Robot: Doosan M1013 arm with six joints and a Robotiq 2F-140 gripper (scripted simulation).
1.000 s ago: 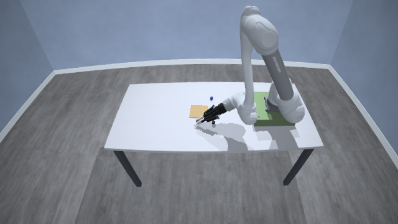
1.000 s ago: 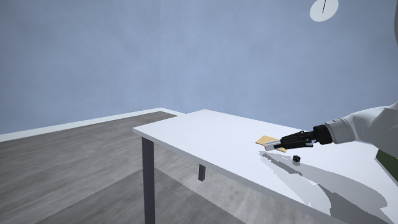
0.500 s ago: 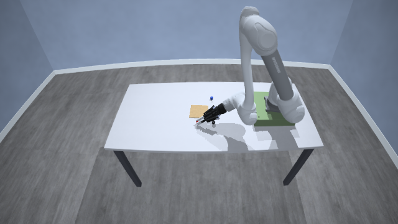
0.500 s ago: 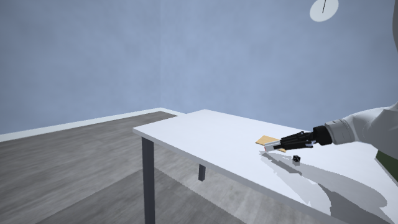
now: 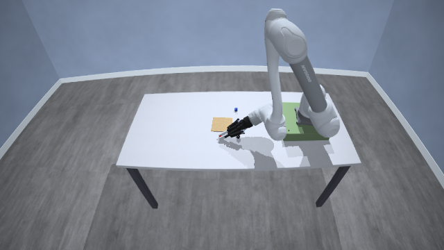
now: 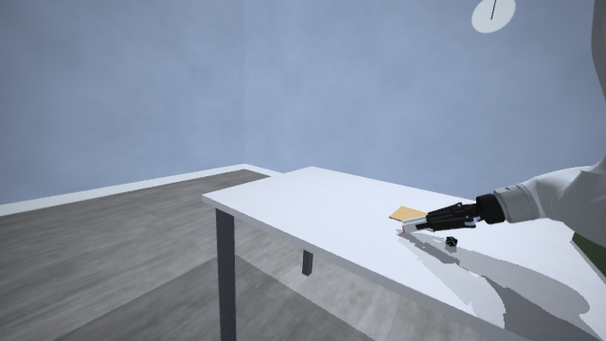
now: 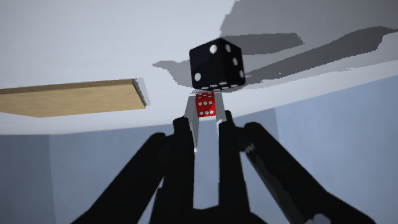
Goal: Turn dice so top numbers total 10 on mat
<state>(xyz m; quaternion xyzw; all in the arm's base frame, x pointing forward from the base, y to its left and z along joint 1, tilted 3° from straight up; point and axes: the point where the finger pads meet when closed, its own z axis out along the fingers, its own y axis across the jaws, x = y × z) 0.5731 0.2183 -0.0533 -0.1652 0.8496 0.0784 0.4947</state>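
Gripper (image 5: pixel 221 136) (image 6: pixel 406 225) (image 7: pixel 206 106) fingers, narrowly spaced, pinch the red die (image 5: pixel 220 136) (image 6: pixel 403 229) (image 7: pixel 205 104) beside the tan mat (image 5: pixel 222 124) (image 6: pixel 407 213) (image 7: pixel 75 100), its six-pip face toward the wrist camera; the gripper's long axis slants down toward the table (image 5: pixel 173 139) (image 6: pixel 308 208) (image 7: pixel 100 40).
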